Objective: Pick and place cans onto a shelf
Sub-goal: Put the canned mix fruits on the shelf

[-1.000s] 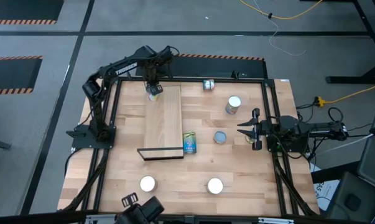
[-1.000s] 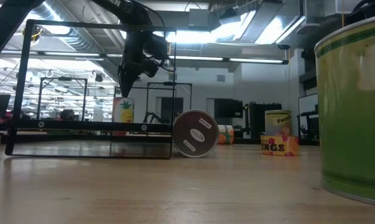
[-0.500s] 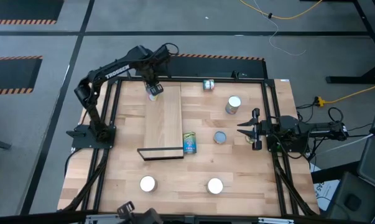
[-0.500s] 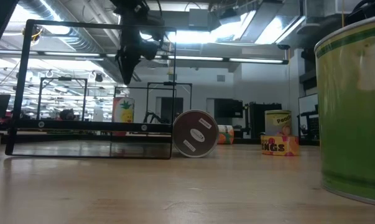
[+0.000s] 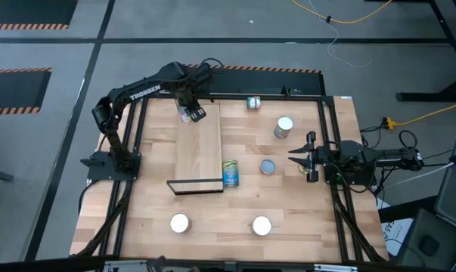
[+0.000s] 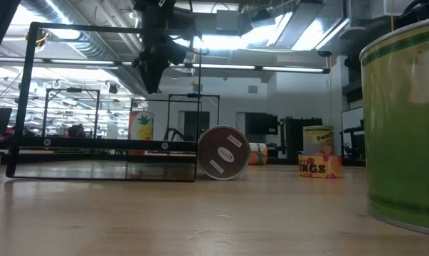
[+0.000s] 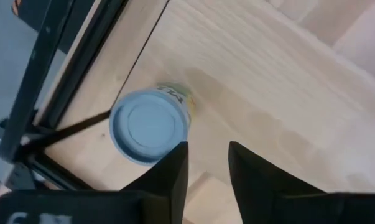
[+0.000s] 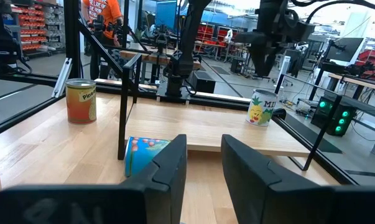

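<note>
Scene: a wooden bench [image 5: 303, 219] seen from above, with a dark robot arm on each side and small cans scattered across it.
Shelf: a long light-wood plank [image 5: 199, 147] running down the left half of the bench, with a dark frame at its near short end.
Can on the shelf: one tin with a pineapple label [image 6: 141, 126] stands upright at the shelf's far left corner. The left wrist view shows its round grey-blue top [image 7: 150, 126].
Left end effector: it [image 5: 191, 112] hangs above that far corner of the shelf, over the can and clear of it. Its fingers are spread, with only bare wood between them.
Right end effector: it [image 5: 294, 156] waits at the bench's right edge, pointing inward. Its fingers are spread and hold nothing.
Blue-and-yellow can: this one [image 5: 230, 174] sits on the bench, touching or just beside the shelf's near right corner.
Grey-topped can: it [image 5: 267, 166] stands just right of the blue-and-yellow one. The low view shows the blue-and-yellow one on its side, with its round end facing the camera.
Other cans on the bench: a white-topped one [image 5: 283, 127] right of the shelf, one [image 5: 253, 103] at the far edge, and two white-topped ones [image 5: 180, 223] [image 5: 261, 225] near the front edge.
</note>
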Motion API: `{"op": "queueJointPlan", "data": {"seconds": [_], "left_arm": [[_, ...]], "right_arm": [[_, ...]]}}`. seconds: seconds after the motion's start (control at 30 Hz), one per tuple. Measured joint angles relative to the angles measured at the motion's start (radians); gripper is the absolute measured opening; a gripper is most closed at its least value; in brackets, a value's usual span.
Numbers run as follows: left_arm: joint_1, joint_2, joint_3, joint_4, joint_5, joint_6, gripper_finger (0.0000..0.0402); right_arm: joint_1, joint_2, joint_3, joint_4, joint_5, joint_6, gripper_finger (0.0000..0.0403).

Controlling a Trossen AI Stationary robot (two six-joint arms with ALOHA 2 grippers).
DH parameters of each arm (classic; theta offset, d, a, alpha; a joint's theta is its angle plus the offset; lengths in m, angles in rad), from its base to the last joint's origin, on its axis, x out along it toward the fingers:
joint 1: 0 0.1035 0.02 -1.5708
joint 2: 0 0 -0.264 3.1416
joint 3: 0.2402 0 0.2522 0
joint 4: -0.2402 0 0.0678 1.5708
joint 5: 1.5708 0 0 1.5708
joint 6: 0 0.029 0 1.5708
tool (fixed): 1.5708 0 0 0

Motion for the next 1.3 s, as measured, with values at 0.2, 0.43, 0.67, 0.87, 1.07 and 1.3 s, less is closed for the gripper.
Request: {"op": "queueJointPlan", "data": {"seconds": [0.2,0.43,0.67,0.87,1.07,1.3], "left_arm": [[-0.009,0.0,0.0,0.001,-0.007,-0.214,0.0114],[-0.009,0.0,0.0,0.012,-0.035,-0.392,0.0113],[-0.009,0.0,0.0,0.079,-0.102,-0.455,0.0112],[0.006,0.0,0.0,0.109,-0.12,-0.473,0.0112],[0.032,0.0,0.0,0.109,-0.121,-0.497,0.0112],[0.048,0.019,0.0,0.107,-0.124,-0.499,0.0112]], "right_arm": [[0.0,0.0,0.0,0.0,0.0,0.0,0.0105],[0.0,0.0,0.0,0.0,0.0,0.0,0.0105],[0.0,0.0,0.0,0.0,0.0,0.0,0.0105],[0.0,0.0,0.0,0.0,0.0,0.0,0.0105],[0.0,0.0,0.0,0.0,0.0,0.0,0.0105],[0.0,0.0,0.0,0.0,0.0,0.0,0.0105]]}}
